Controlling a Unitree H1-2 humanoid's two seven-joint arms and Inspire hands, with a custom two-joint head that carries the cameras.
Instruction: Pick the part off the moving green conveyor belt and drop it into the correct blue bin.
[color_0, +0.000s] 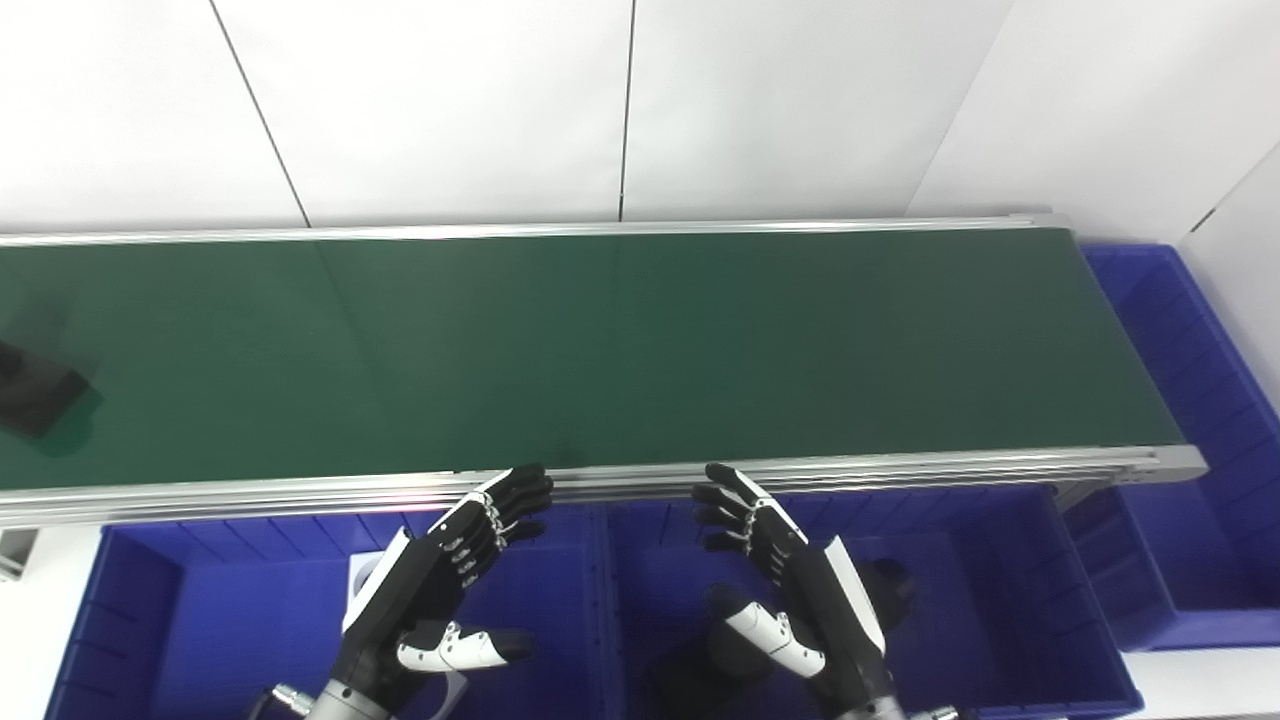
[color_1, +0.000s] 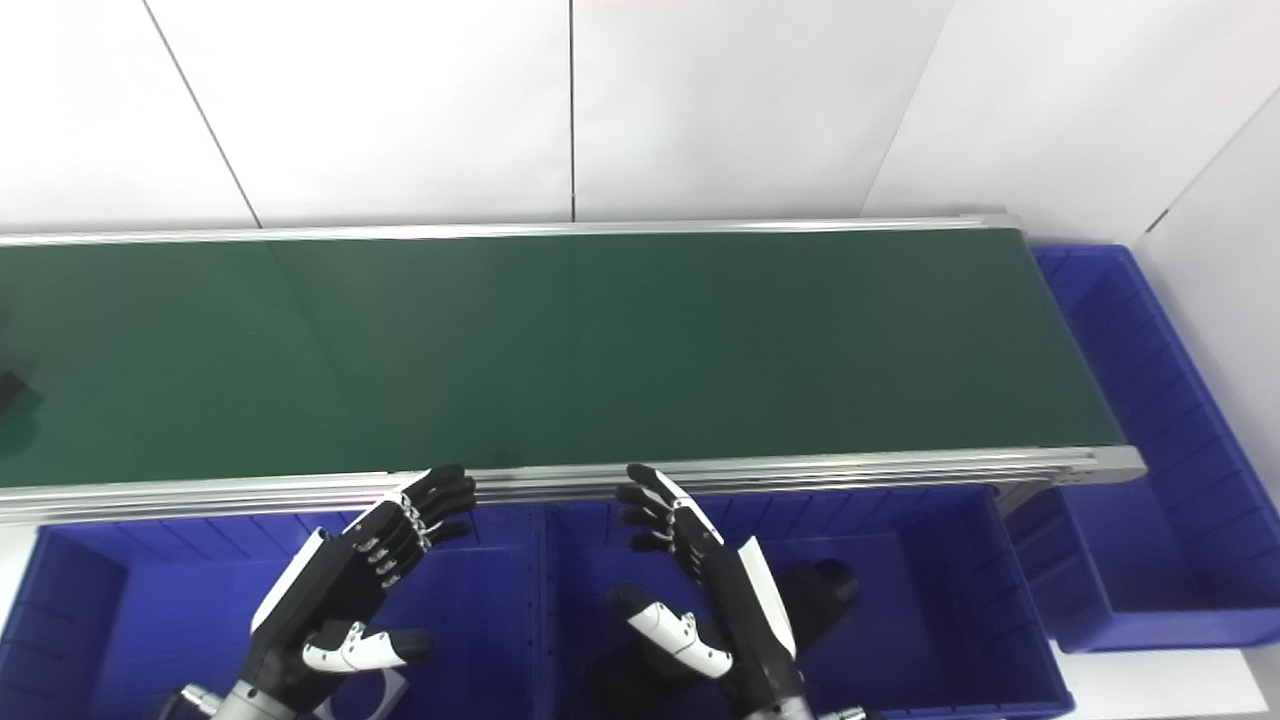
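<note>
A dark, blocky black part (color_0: 35, 395) rides on the green conveyor belt (color_0: 600, 350) at the far left edge; in the right eye view only its tip (color_1: 8, 388) shows. My left hand (color_0: 450, 575) hovers open over the left blue bin (color_0: 130, 620), fingertips near the belt's front rail. My right hand (color_0: 775, 575) hovers open over the middle blue bin (color_0: 1010, 610), fingers spread, holding nothing. Both hands are far to the right of the part.
A third blue bin (color_0: 1190, 400) sits beyond the belt's right end. Dark parts (color_0: 890, 585) lie in the middle bin beside my right hand. A white piece (color_0: 362, 580) lies in the left bin under my left hand. White wall panels stand behind the belt.
</note>
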